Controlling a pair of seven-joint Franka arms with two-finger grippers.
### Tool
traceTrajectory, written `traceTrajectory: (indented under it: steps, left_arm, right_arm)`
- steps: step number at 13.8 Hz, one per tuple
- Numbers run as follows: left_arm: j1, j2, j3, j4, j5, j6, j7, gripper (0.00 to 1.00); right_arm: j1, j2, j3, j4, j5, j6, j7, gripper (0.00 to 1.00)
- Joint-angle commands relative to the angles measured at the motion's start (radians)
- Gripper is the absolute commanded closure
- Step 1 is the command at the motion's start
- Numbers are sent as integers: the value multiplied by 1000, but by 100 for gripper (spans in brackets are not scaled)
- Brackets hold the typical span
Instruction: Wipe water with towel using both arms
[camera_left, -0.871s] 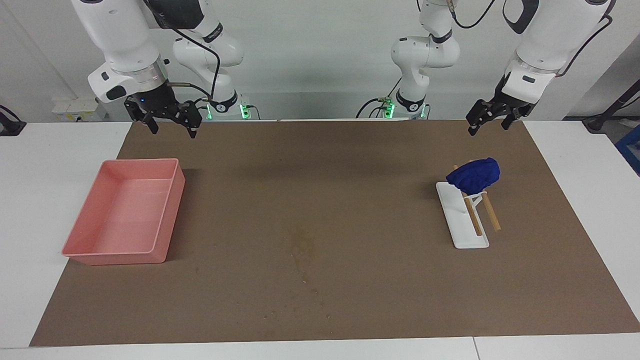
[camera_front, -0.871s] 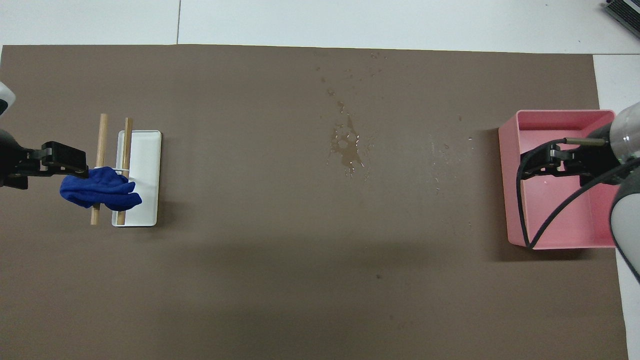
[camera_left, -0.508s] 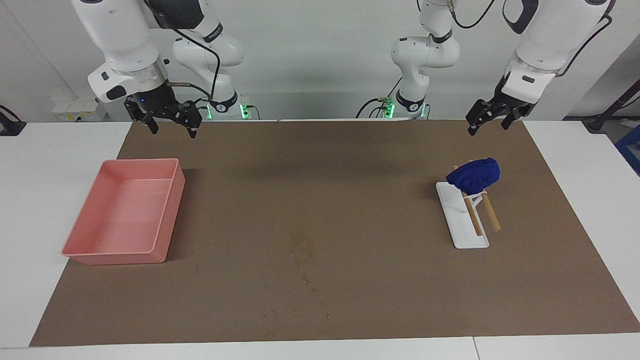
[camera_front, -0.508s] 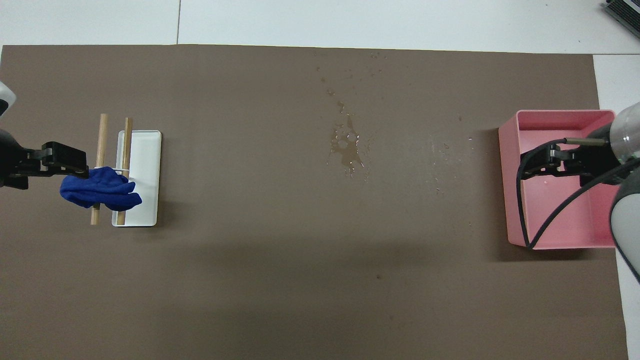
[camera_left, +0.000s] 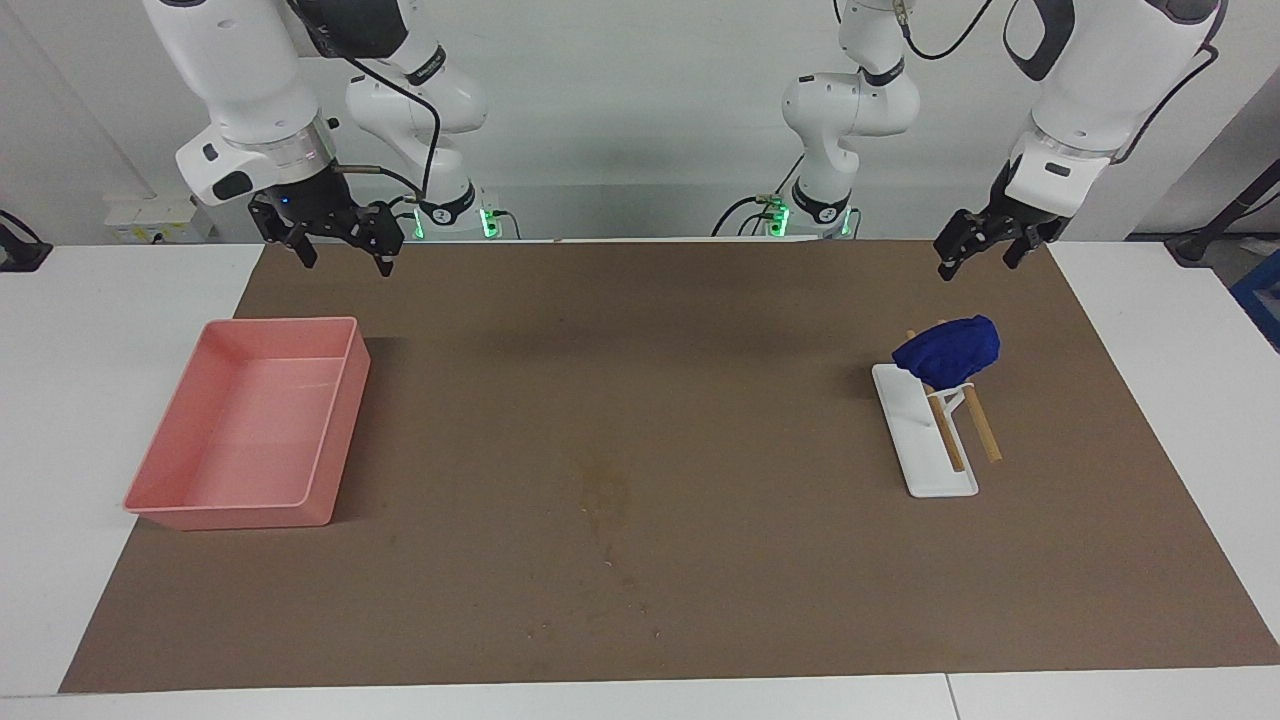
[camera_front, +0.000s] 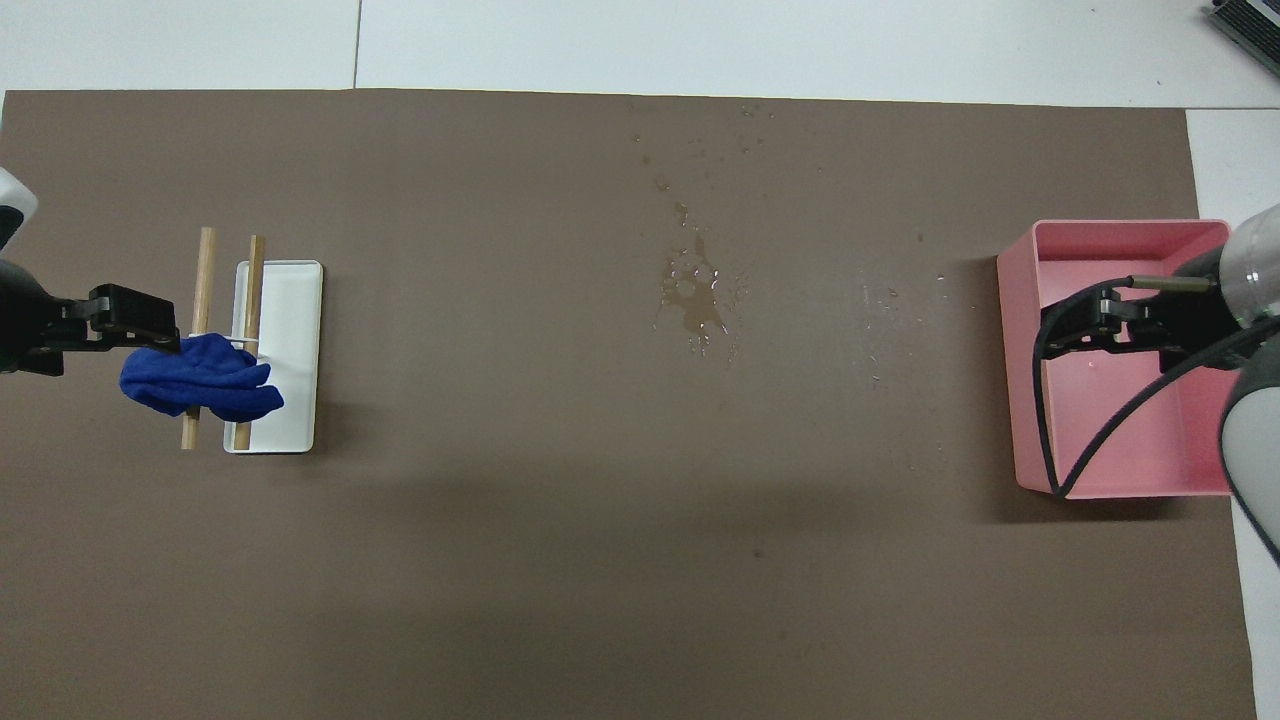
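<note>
two claws up, one towel on its rack, one wet patch

one blue towel (camera_left: 948, 350) is draped over the two wooden sticks of one white rack (camera_left: 925, 440) toward the left arm's end of the brown surface (camera_left: 700, 620). one water (camera_front: 695, 295) smear lies mid-surface, between the rack and one pink tray (camera_left: 245, 430). the left claw (camera_left: 985, 245) hangs in the air just beside the towel, fingers apart, holding nothing; the right claw (camera_left: 340, 240) waits over the tray's edge, fingers apart too.
</note>
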Motion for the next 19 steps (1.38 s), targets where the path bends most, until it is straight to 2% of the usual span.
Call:
traceTrajectory:
  steps: [1,5,8,11,17,18,19]
  left_arm:
    - [54,-57,-3,-125,17,118,8,0]
    - [97,-41,-1,-166,18,189,1,0]
    - [117,-43,-1,-273,17,290,-35,0]
    - [137,-43,-3,-429,17,414,-248,0]
    - [146,-29,-3,-436,-26,473,-412,0]
    - [137,-24,-3,-429,-40,467,-449,15]
    - [132,-20,-4,-406,-57,453,-503,52]
  right_arm:
    - [-13,3,9,9,10,-13,8,0]
    - [-13,3,9,9,10,-13,8,0]
    - [-13,3,9,9,10,-13,8,0]
    - [-13,3,9,9,10,-13,8,0]
    - [-13,3,9,9,10,-13,10,0]
    - [-13,3,9,9,10,-13,8,0]
    - [-13,3,9,9,10,-13,8,0]
